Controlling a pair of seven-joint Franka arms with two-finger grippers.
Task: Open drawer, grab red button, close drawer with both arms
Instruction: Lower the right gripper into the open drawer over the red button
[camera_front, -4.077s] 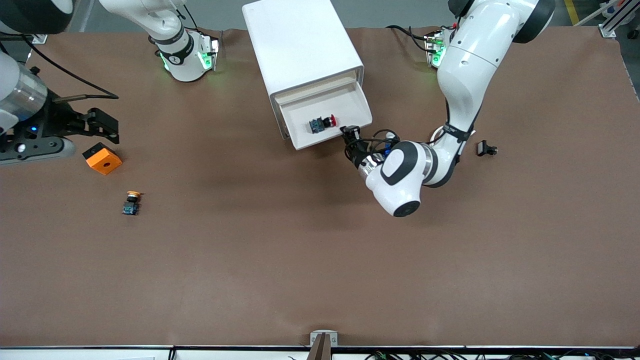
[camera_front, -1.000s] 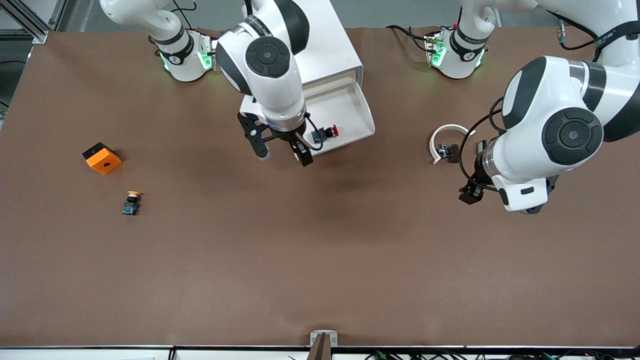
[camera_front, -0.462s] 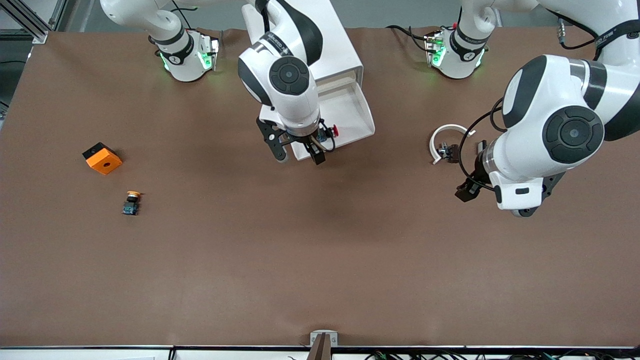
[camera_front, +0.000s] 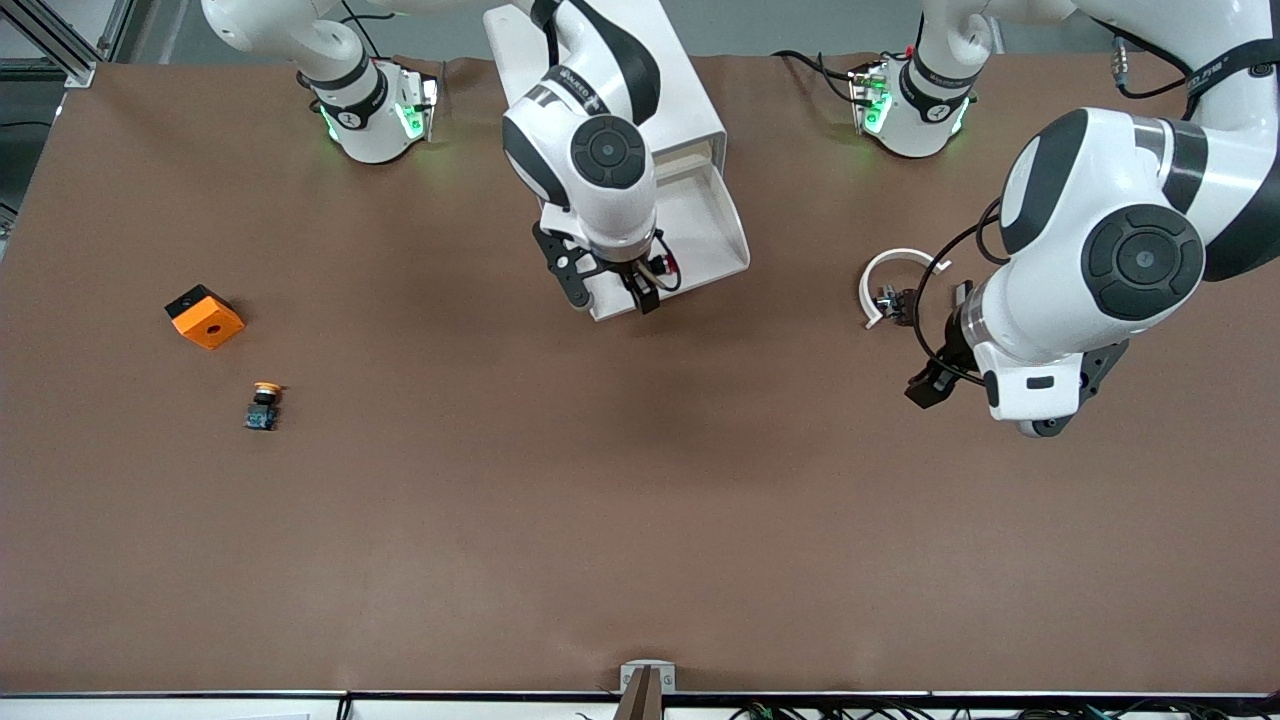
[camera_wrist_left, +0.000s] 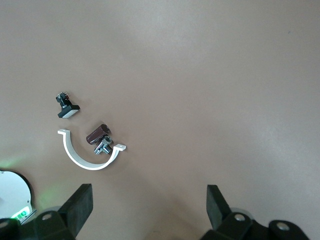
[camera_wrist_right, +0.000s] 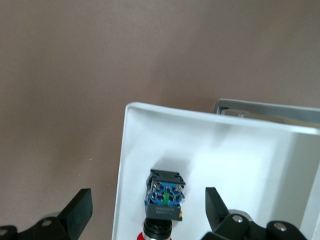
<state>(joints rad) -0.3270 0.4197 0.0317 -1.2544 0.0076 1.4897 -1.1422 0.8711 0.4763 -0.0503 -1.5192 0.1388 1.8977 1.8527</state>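
The white cabinet has its lowest drawer pulled open. The red-capped button lies on its side in the drawer near the front lip, mostly under the right hand. In the right wrist view the button shows its blue base and black body inside the drawer. My right gripper is open above the drawer's front, with the button between the lines of its fingers. My left gripper is open and empty over bare table toward the left arm's end.
An orange cube and a yellow-orange-capped button lie toward the right arm's end. A white C-shaped ring with a small brown cylinder and a small black part lie by the left gripper.
The left gripper has left the drawer's lip and drawn back toward its own end. The right arm has come in and moved its open gripper sideways over the drawer's front, above the button.
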